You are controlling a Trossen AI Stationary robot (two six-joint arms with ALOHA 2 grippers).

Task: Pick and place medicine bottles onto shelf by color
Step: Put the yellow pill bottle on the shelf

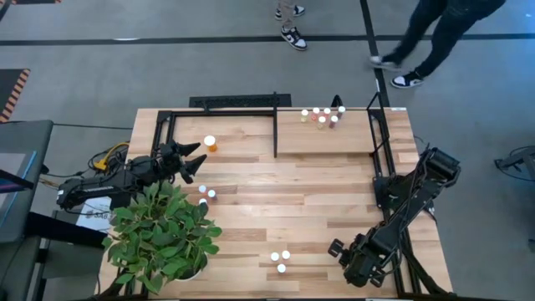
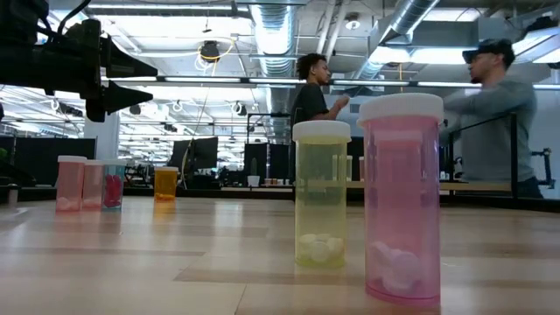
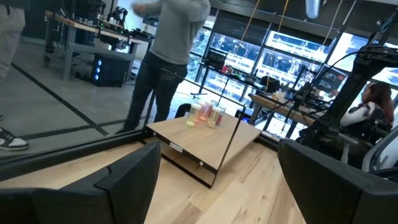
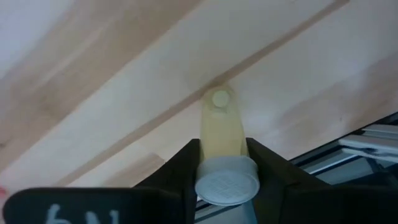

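Observation:
My right gripper [image 1: 347,255] [image 4: 221,149], near the table's near right corner, is shut on a pale yellow-green vial [image 4: 220,127] with a white cap. My left gripper [image 1: 196,163] [image 3: 217,199] is open and empty at the table's left, beside the larger orange bottle [image 1: 210,144], which stands upright. The shelf [image 1: 326,140] [image 3: 205,142], a pale board in a black frame, is at the far right, and several vials [image 1: 322,117] [image 3: 205,113] stand on its far edge. Three vials [image 1: 280,260] stand near the near edge, and two of them [image 2: 320,197] [image 2: 402,201] show close in the low view. My right gripper pinches the yellow-green vial between its two fingers [image 4: 186,163], on the body just below the white cap [image 4: 227,182]. The fingers lie along the vial, whose bottom end [image 4: 219,99] points away toward the tabletop. Whether that end rests on the table, I cannot tell.
A potted green plant [image 1: 163,236] stands at the near left, with three vials [image 1: 206,196] at its far side. Black frame bars [image 1: 276,125] edge the shelf and the far left of the table. People stand beyond the table's far edge [image 2: 319,92].

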